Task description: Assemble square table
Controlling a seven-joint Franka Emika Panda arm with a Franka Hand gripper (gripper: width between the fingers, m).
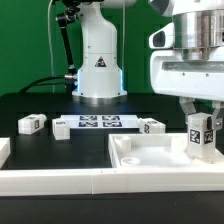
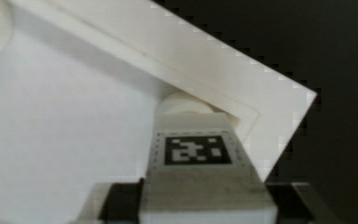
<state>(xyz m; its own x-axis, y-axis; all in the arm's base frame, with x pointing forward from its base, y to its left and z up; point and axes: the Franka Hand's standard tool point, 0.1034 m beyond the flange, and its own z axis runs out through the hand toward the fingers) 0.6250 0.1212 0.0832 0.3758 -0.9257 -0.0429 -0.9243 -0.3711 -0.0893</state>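
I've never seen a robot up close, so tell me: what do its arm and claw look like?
The arm is smooth, rounded and white, with a black triangular mark low on its front and black cables beside it. The claw has a boxy white body below a grey collar and ends in two slim greyish fingers.

Square slab point(image 1: 160, 160) and block leg point(image 1: 200, 132): smooth white plastic, faintly glossy; the leg carries a matt black-and-white printed tag point(image 2: 195, 150). Tabletop point(image 1: 30, 100): matt black. Arm base point(image 1: 98, 55): glossy white shell.
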